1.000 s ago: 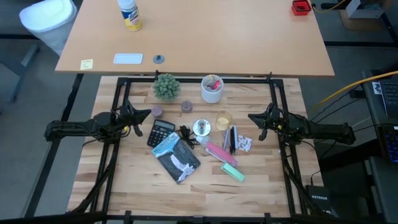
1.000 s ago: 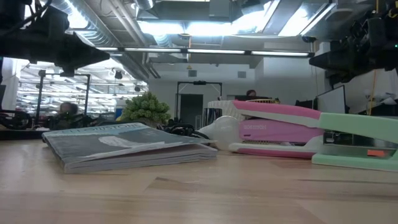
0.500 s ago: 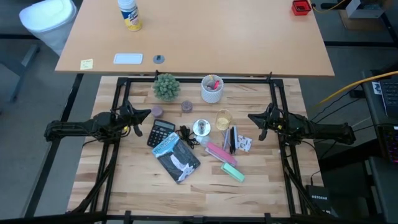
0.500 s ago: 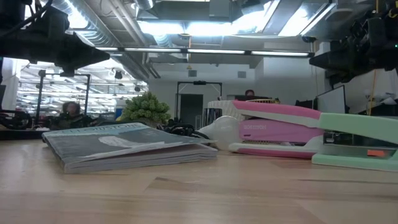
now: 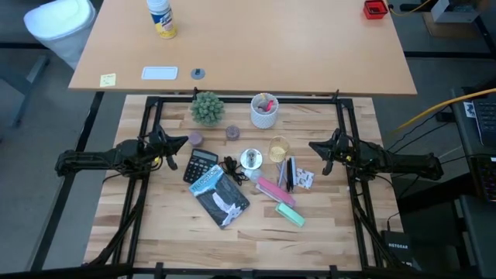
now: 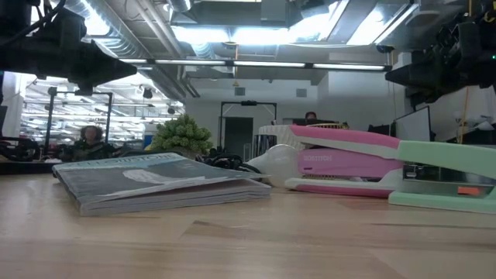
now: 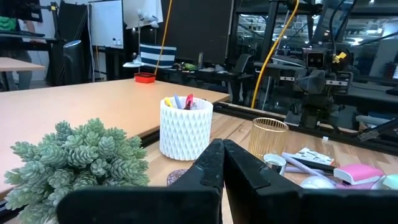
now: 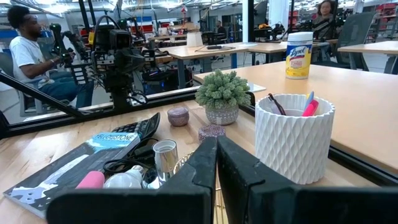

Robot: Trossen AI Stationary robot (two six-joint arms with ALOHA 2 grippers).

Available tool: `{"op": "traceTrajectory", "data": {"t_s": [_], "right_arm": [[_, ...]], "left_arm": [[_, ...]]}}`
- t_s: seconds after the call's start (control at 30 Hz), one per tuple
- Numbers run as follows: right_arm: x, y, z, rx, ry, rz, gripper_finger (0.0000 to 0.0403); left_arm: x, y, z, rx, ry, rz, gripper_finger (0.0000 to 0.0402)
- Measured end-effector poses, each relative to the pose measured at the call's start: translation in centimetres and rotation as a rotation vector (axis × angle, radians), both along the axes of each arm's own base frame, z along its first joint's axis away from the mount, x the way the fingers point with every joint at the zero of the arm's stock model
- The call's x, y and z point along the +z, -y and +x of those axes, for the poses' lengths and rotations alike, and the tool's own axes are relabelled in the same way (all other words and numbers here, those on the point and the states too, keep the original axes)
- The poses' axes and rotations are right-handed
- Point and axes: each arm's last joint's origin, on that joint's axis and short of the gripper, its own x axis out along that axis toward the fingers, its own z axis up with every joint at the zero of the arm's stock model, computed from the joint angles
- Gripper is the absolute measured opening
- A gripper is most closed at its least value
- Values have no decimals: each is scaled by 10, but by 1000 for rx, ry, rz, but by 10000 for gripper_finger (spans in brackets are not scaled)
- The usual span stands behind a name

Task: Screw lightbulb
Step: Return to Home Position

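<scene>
The lightbulb [image 6: 275, 161] is white and glossy. It lies on its side on the wooden table beside a pink stapler [image 6: 349, 159], and shows again in both wrist views [image 8: 124, 180] [image 7: 314, 182]. A black cord [image 5: 231, 165] is coiled next to it, near a short silvery cylinder [image 5: 250, 159] that stands upright. My left gripper [image 5: 184, 141] hangs level over the table's left part, shut and holding nothing. My right gripper [image 5: 312, 145] hangs level over the right part, also shut and holding nothing. Both are well clear of the bulb.
Around the bulb lie a magazine [image 5: 221, 195], a calculator [image 5: 201, 164], a green stapler [image 5: 291, 215] and an amber glass [image 5: 278, 147]. A white cup [image 5: 264, 111] and a small plant [image 5: 207, 107] stand at the far edge. People sit in the room beyond.
</scene>
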Motion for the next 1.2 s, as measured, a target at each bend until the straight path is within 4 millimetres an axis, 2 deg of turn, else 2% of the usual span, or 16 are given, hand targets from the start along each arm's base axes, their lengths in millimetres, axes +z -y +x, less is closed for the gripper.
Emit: {"op": "traceTrajectory", "data": {"t_s": [1.2], "right_arm": [[0, 1, -1, -55, 4, 1, 19]], "left_arm": [[0, 0, 0, 0, -1, 0, 1]]}}
